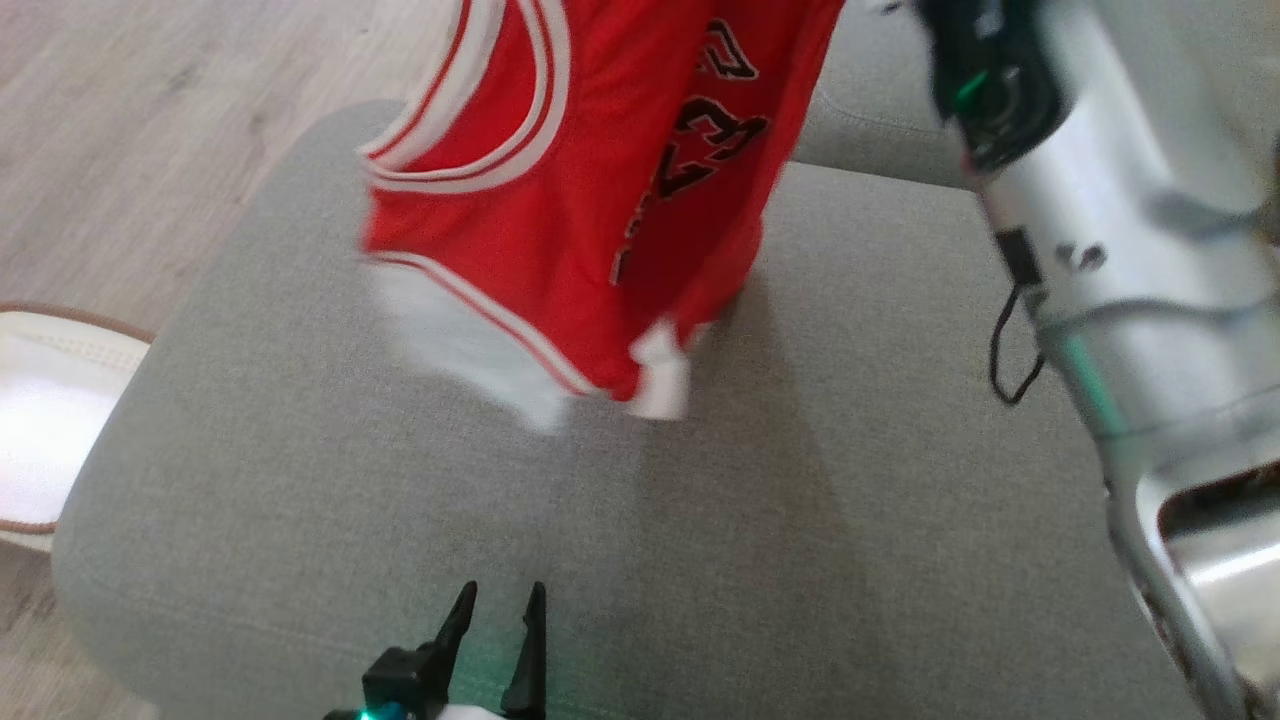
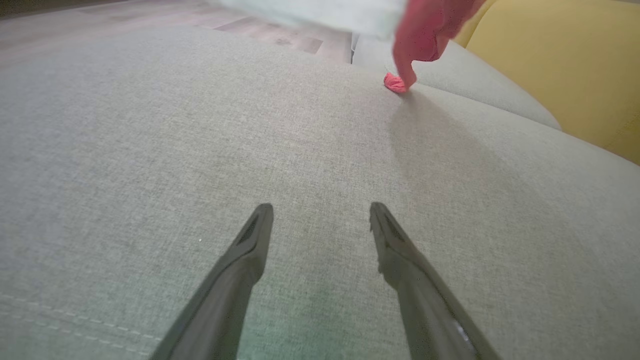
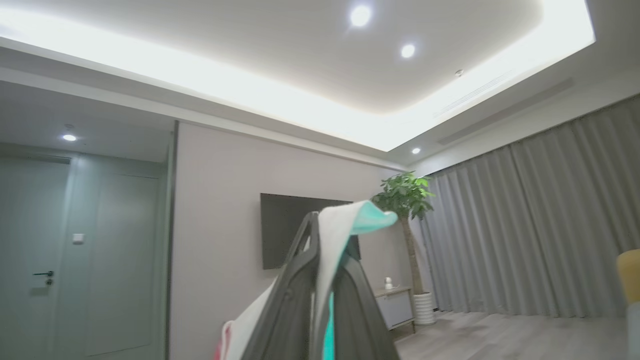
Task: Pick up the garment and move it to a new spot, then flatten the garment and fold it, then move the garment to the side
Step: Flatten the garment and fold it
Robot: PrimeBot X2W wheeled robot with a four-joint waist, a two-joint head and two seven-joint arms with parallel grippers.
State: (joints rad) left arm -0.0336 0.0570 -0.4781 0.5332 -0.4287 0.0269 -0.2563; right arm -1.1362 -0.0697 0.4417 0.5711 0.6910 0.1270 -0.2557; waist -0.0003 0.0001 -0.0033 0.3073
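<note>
The red jersey (image 1: 560,200) is gripped aloft by the right pincer (image 3: 331,234), hem seemingly touching the cushion (image 1: 850,520); the left pincer (image 2: 321,215) is held agape.

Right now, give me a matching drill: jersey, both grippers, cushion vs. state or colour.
1 jersey
2 left gripper
3 right gripper
4 cushion

A open, nothing held
B grey, below the jersey
C shut on the jersey's white edge
D red, hanging

Pairs: 1-D, 2-A, 3-C, 4-B
</note>
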